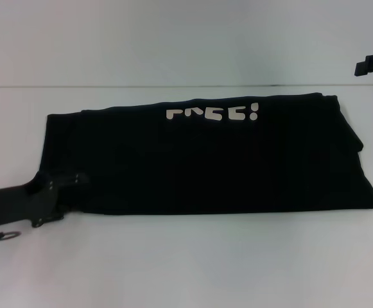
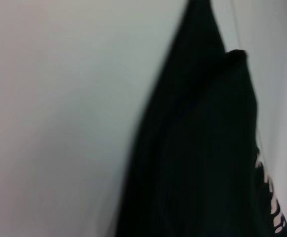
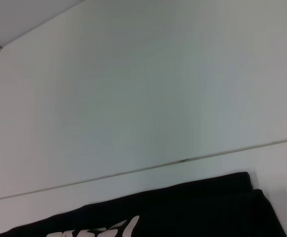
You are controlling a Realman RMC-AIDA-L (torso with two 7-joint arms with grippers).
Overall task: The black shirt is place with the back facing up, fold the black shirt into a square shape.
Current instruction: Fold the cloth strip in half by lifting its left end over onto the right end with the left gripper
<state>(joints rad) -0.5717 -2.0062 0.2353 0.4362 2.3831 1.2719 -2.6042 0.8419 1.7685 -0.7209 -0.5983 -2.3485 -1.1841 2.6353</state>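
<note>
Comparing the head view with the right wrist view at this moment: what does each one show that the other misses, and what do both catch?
Only the head view shows the left gripper at the near left corner of the black shirt, the shirt's whole folded outline, and the right gripper parked off the shirt at the far right. Only the right wrist view shows the wall above the table seam close up, with neither gripper in it. Both show the shirt's far edge, the white lettering and the white table.

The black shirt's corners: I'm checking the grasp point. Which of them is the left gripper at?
The near left corner of the black shirt: the left gripper overlaps the cloth there, while the other three corners lie bare on the table.
</note>
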